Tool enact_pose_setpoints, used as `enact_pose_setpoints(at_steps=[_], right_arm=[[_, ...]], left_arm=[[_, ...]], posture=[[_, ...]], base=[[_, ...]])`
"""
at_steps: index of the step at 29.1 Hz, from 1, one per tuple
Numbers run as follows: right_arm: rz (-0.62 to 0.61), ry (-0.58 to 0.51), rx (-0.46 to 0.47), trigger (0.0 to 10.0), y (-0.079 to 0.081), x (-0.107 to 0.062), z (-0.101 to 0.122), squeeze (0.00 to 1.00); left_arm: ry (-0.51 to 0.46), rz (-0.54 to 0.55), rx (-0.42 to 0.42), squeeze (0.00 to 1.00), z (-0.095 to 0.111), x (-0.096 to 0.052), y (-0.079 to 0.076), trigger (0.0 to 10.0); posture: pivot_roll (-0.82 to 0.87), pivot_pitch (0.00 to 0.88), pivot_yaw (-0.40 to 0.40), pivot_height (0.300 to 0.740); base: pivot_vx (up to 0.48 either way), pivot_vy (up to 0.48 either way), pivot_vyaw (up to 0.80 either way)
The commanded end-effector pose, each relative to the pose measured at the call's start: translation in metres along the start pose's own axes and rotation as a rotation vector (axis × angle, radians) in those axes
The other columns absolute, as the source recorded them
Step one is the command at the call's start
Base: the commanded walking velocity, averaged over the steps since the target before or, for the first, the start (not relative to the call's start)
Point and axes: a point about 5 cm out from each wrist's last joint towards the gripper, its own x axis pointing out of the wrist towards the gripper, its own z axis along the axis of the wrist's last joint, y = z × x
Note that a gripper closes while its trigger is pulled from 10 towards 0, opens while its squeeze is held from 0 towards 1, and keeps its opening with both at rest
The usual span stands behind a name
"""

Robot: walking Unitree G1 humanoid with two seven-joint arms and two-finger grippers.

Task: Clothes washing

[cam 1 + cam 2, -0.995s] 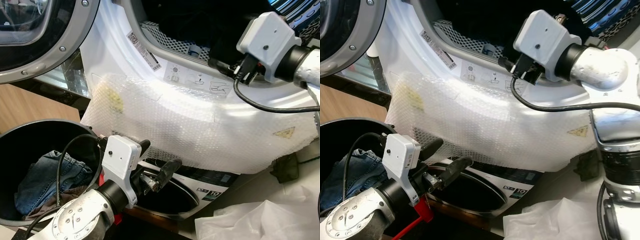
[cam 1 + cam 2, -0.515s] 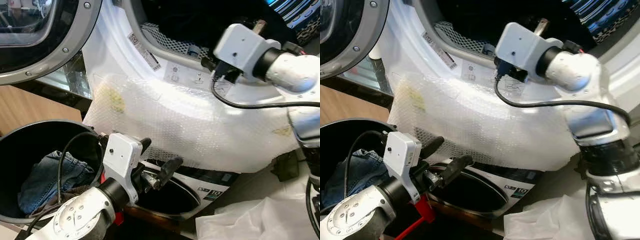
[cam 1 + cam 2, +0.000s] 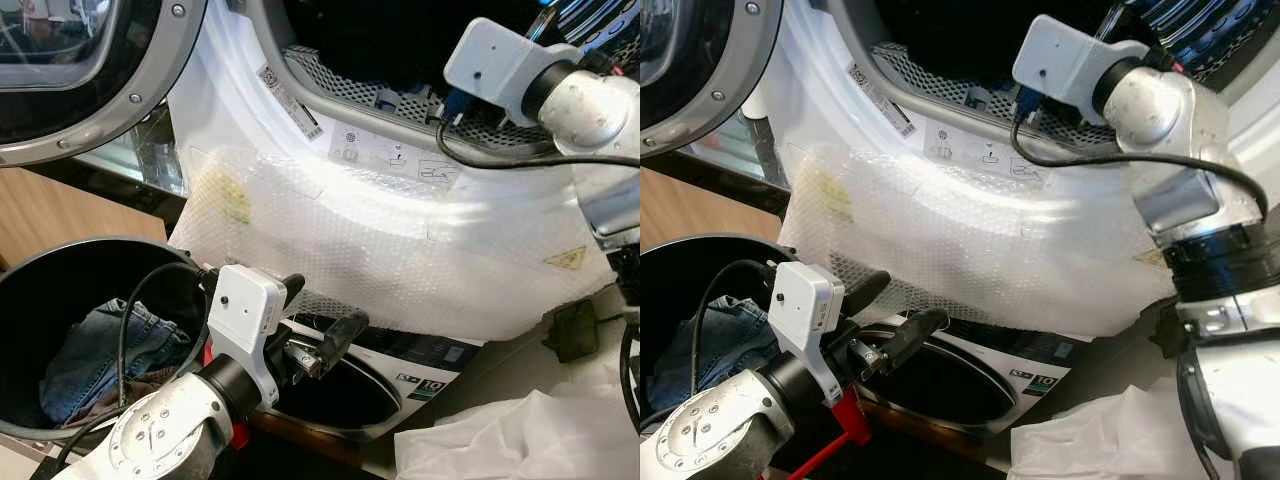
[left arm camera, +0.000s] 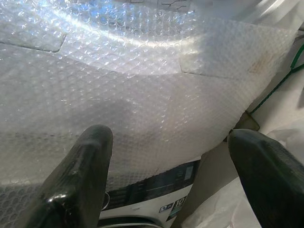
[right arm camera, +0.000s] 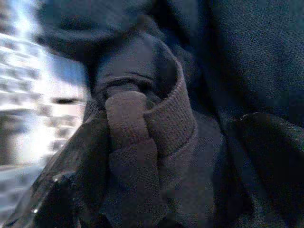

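Front-loading washing machine (image 3: pixel 400 160), door (image 3: pixel 90 70) swung open at far left; bubble wrap (image 3: pixel 400 250) draped over the lower front below the opening.

Right arm reaches into the drum; right gripper (image 5: pixel 156 156) sits among dark knit fabric, a ribbed cuff of a dark garment (image 5: pixel 156 118) lying between its two black fingers; fingers look apart around the cloth, but whether they pinch it or merely rest against it, cannot tell.

Left gripper (image 3: pixel 315 335) hangs near, just in front of the bubble wrap and right of the black laundry basket (image 3: pixel 30 290); fingers spread wide, holding nothing.

Basket at near left holds blue jeans (image 3: pixel 100 350) with a brownish piece beside them; clear plastic sheet (image 3: pixel 520 440) on the floor at near right.

Progress, as judged: loading partway; dark clothing already in the drum; jeans and the rest in the basket not yet moved; door open, so closing and starting the wash remain.
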Motion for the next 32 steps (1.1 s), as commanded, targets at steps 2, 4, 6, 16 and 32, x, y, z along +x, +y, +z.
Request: enact_pose_setpoints(at_steps=[2, 4, 6, 16, 32], right_arm=[[-0.078, 0.012, -0.027, 10.0, -0.018, 0.002, 0.001, 0.0], [-0.083, 0.006, -0.031, 10.0, -0.016, 0.007, 0.006, 0.0], [-0.065, -0.003, -0.023, 10.0, -0.011, 0.013, 0.012, 0.0], [-0.033, -0.021, -0.053, 10.0, 0.015, 0.041, 0.044, 0.0], [-0.221, 0.125, 0.126, 10.0, -0.025, 0.042, 0.028, 0.0]], left_arm=[[-0.004, -0.019, -0.002, 0.0, 0.001, -0.001, -0.006, 10.0], [-0.004, -0.019, 0.0, 0.0, 0.001, -0.001, -0.006, 10.0], [-0.005, -0.018, -0.001, 0.0, 0.001, -0.001, -0.006, 10.0], [-0.003, -0.003, -0.009, 0.0, 0.002, -0.006, -0.011, 10.0], [0.004, 0.039, -0.073, 0.0, -0.002, -0.013, -0.021, 10.0]], posture=[[0.0, 0.181, -0.218, 0.74], [0.01, 0.181, -0.218, 0.74], [0.01, 0.181, -0.219, 0.74], [0.04, 0.201, -0.247, 0.74], [0.04, 0.277, -0.287, 0.74]], base=[[0.0, 0.0, 0.0], [0.0, 0.0, 0.0], [0.0, 0.0, 0.0], [0.0, 0.0, 0.0], [0.0, 0.0, 0.0]])
